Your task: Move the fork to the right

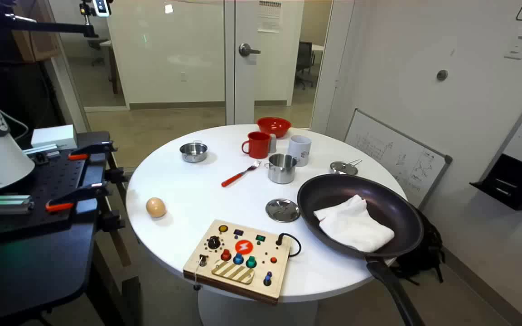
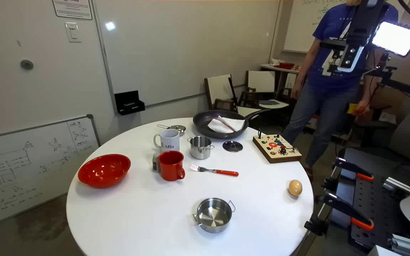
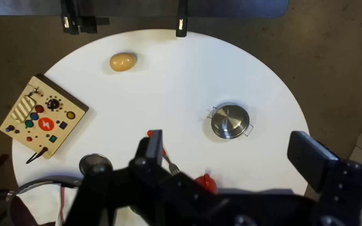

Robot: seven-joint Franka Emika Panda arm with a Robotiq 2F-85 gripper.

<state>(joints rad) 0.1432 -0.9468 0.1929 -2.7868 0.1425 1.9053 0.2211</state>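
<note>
The fork has a red handle and a silvery head. It lies flat on the white round table, its head toward the red mug, in both exterior views (image 1: 241, 174) (image 2: 215, 171). In the wrist view the fork (image 3: 172, 166) is partly hidden behind my left-hand finger; part of its head and bits of the handle show. My gripper (image 3: 231, 150) is open with a wide gap and nothing between the fingers. It is high above the table, apart from the fork.
Near the fork stand the red mug (image 2: 171, 165), a steel pot (image 1: 282, 168) and a white mug (image 1: 299, 150). Around them are a shallow steel pan (image 3: 230, 121), a red bowl (image 2: 104, 170), a lid (image 1: 282, 210), an egg (image 1: 156, 207), a button board (image 1: 243, 260) and a black frying pan (image 1: 413, 226).
</note>
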